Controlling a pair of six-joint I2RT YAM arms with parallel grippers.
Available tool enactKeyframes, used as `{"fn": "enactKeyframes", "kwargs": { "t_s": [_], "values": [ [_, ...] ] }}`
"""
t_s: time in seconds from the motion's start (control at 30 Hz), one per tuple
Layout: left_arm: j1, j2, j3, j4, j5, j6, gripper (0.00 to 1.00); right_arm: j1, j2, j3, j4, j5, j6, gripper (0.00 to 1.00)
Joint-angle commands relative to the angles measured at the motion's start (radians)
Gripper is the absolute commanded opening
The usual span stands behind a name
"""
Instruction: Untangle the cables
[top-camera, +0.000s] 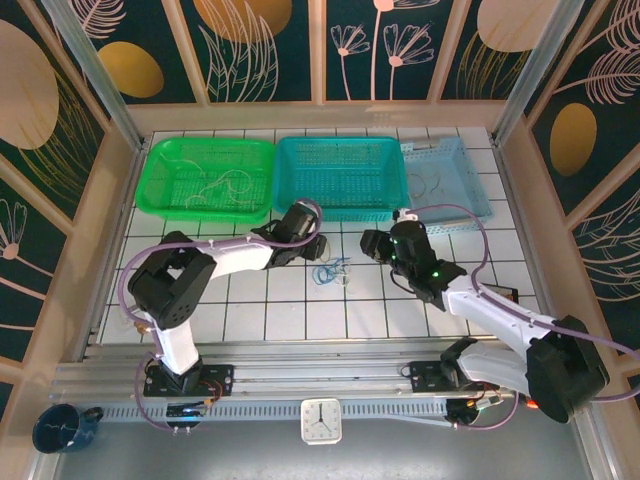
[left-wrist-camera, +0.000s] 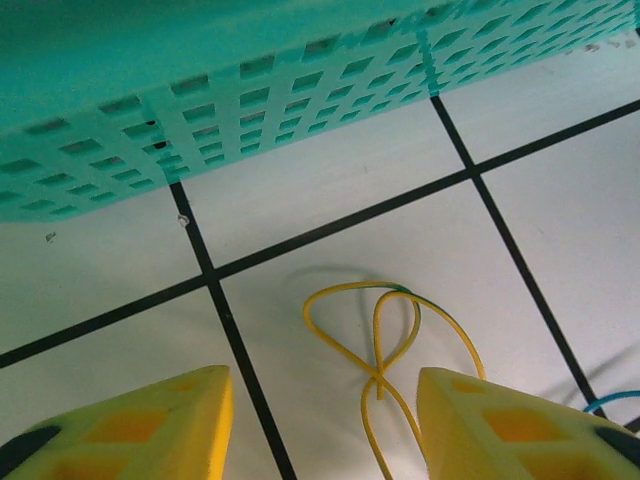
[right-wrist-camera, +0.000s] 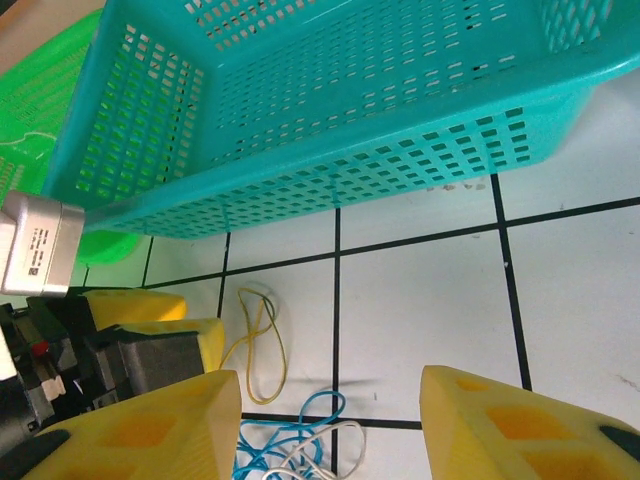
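3 baskets (top-camera: 152, 180), 2 arms (top-camera: 230, 258), 1 cable tangle (top-camera: 330, 272), 1 clock (top-camera: 321, 421)

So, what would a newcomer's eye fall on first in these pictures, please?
Three perforated plastic baskets line the far edge: bright green basket left, teal basket middle, pale blue basket right. In front of the teal one, a small tangle of blue and white cables lies on the white tiled table. A thin yellow cable loop sits between the jaws of the open left pincer.

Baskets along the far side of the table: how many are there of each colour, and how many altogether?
green basket: 1
teal basket: 1
light blue basket: 1
Total: 3 baskets
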Motion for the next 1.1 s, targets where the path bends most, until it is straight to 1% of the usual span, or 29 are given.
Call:
{"fn": "enactKeyframes", "kwargs": {
  "t_s": [0.0, 0.23, 0.37, 0.63, 0.83, 1.07],
  "values": [
    [-0.006, 0.036, 0.037, -0.009, -0.027, 0.026, 0.47, -0.005, -0.031, -0.015, -0.008, 0.037, 0.018, 0.52],
    [-0.007, 0.075, 0.07, 0.0, -0.026, 0.036, 0.42, -0.008, -0.037, -0.026, -0.008, 0.037, 0.022, 0.52],
    [-0.007, 0.095, 0.086, -0.002, -0.025, 0.041, 0.37, -0.008, -0.038, -0.029, -0.008, 0.036, 0.026, 0.52],
    [-0.007, 0.117, 0.085, 0.001, -0.029, 0.048, 0.35, -0.014, -0.051, -0.025, -0.015, 0.036, 0.025, 0.52],
    [-0.007, 0.133, 0.081, 0.009, -0.03, 0.053, 0.22, -0.014, -0.052, -0.017, -0.015, 0.03, 0.026, 0.52],
    [-0.007, 0.12, 0.076, 0.012, -0.025, 0.052, 0.0, -0.015, -0.051, -0.008, -0.014, 0.027, 0.025, 0.52]
  ]
}}
